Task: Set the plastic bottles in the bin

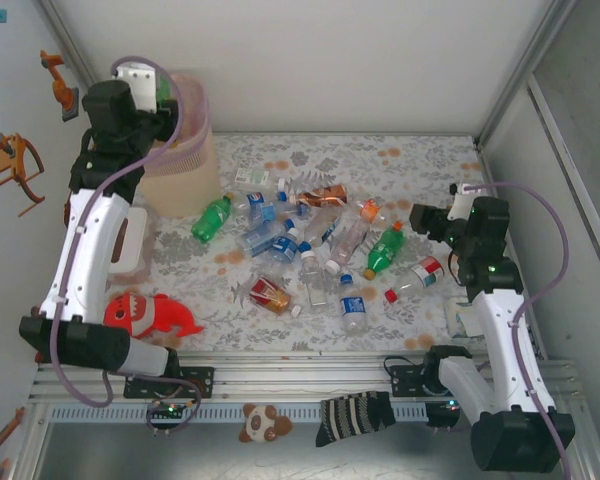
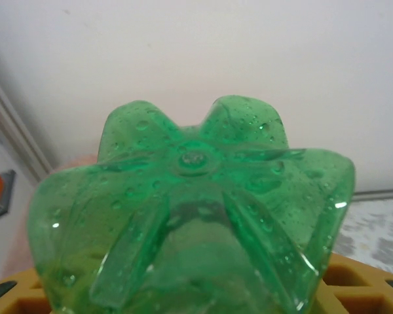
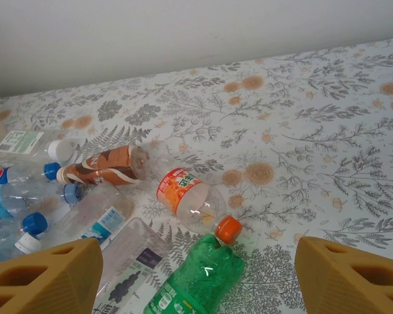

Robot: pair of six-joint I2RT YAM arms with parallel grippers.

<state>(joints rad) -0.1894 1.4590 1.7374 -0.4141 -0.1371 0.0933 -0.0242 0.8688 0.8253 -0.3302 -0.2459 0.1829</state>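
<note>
- Top view: the left gripper [image 1: 152, 92] hangs above the mouth of the bin [image 1: 185, 172], on the left part of its rim. It is clamped on a green bottle [image 1: 164, 90].
- The rest of the plastic bottles [image 1: 300, 245] lie scattered on the table to the right of the bin. The right gripper [image 1: 427, 218] waits well right of the bin, past that pile.
- For a clean drop, I would bring the bottle in toward the bin's centre before letting go, since a release at the rim could tip it off the pink liner.
- Left wrist view: the green bottle's ribbed base faces the camera, and the yellow fingers [image 2: 357, 284] grip it from both sides, jaws about half closed around it.
- A pink blur low on the left is probably the bin's bag. The view is too tight to say whether the base is clear inside the rim, so the top view should guide the release.
- Open the jaws wide in one motion, then lift straight up from the bin.
- Right wrist view: the right gripper's fingers [image 3: 46, 275] stand apart with nothing held.
- Below them lies a green bottle [image 3: 198, 278], far to the right of the bin and a fair next pick.
</note>
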